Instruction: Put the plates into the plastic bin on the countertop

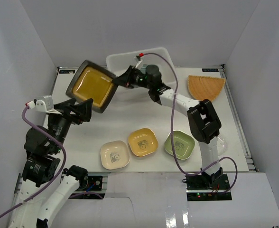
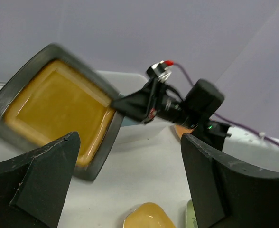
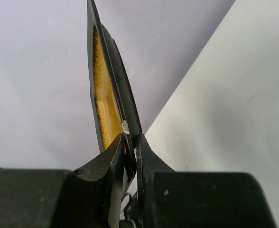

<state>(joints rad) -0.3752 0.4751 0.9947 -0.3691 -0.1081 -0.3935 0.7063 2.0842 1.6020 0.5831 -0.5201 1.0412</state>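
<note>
Starting at the right gripper (image 1: 118,81) — pinched tight on the rim of the dark rectangular plate (image 1: 91,85), the one with the amber glaze inside. Held up off the countertop (image 1: 130,118) in the upper left of the top view, just left of the plastic bin (image 1: 153,50) and not over it yet.

Seen edge-on from the right wrist, sticking straight up out of the jaws toward the top of the frame. From above, tilted with the glazed face up and toward the left arm, corners set like a diamond. Can't really call the long axis, as it looks near enough square from every angle here.

Over at the left gripper (image 1: 77,110), spread wide with nothing in it, parked just below the plate and aimed at it.

Progress-wise, looks early. A blue-green plate partly visible in the bin, though the right arm hides a fair chunk of it. Waiting on the counter in a row at lower centre: small square cream plate (image 1: 115,155), yellow one (image 1: 143,142), green one (image 1: 179,144) — plus the orange fan-shaped plate (image 1: 205,87) at upper right. So one in the air and at least four to go, by my guess.
</note>
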